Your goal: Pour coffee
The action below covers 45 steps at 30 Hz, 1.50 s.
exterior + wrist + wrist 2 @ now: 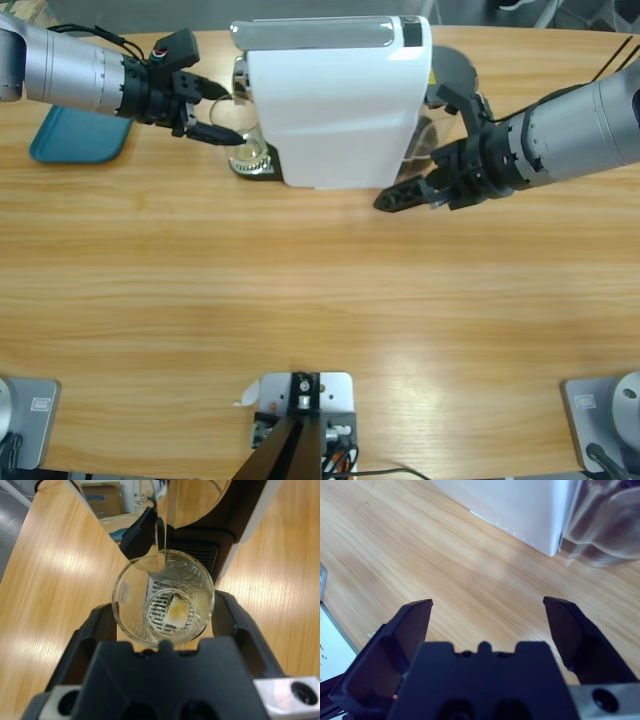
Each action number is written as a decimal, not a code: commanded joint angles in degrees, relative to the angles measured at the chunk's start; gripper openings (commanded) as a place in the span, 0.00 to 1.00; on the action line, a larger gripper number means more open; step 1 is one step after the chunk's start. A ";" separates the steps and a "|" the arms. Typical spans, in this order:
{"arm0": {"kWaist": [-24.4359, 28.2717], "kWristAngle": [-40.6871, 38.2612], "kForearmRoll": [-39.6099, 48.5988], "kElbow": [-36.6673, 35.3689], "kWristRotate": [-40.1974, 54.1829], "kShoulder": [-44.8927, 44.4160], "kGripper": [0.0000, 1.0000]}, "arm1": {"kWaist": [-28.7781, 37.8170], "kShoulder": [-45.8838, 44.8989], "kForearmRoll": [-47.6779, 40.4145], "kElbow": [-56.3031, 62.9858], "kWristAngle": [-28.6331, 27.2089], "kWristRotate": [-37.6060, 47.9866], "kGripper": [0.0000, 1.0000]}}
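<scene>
Your left gripper (162, 617) reached in from the table's (300, 300) left end and stood with one black jaw on each side of the small clear glass (163, 602), which sat on the slotted drip grille (161, 611) under the spout of the white coffee machine (335, 100). In the left wrist view the jaws lay close against the glass wall on both sides; you could not tell from it whether they pressed the glass or merely flanked it. The coffee (179, 611) showed only as a thin amber-brown patch at the bottom of the glass, right between the jaws and just ahead of the gripper's body. In the high view the glass (250, 155) stood at the machine's left front corner, with the left gripper (215, 112) touching or nearly touching it.

Your right gripper (487, 612) hung at the machine's right side with its jaws spread wide and nothing between them, over bare wood. A teal tray (75, 135) lay under the left arm.
</scene>
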 commanded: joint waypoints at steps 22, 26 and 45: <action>0.34 -1.06 -0.58 4.25 -2.62 -0.79 0.38 | -0.73 1.30 -0.48 1.45 0.34 -0.39 1.00; 0.32 -1.06 -0.61 4.30 -2.68 -0.84 0.38 | -0.73 1.14 -0.48 1.59 0.30 -0.30 1.00; 0.15 -0.02 -2.97 2.72 -4.03 2.89 0.38 | -0.73 1.07 -0.39 1.71 0.34 -0.30 1.00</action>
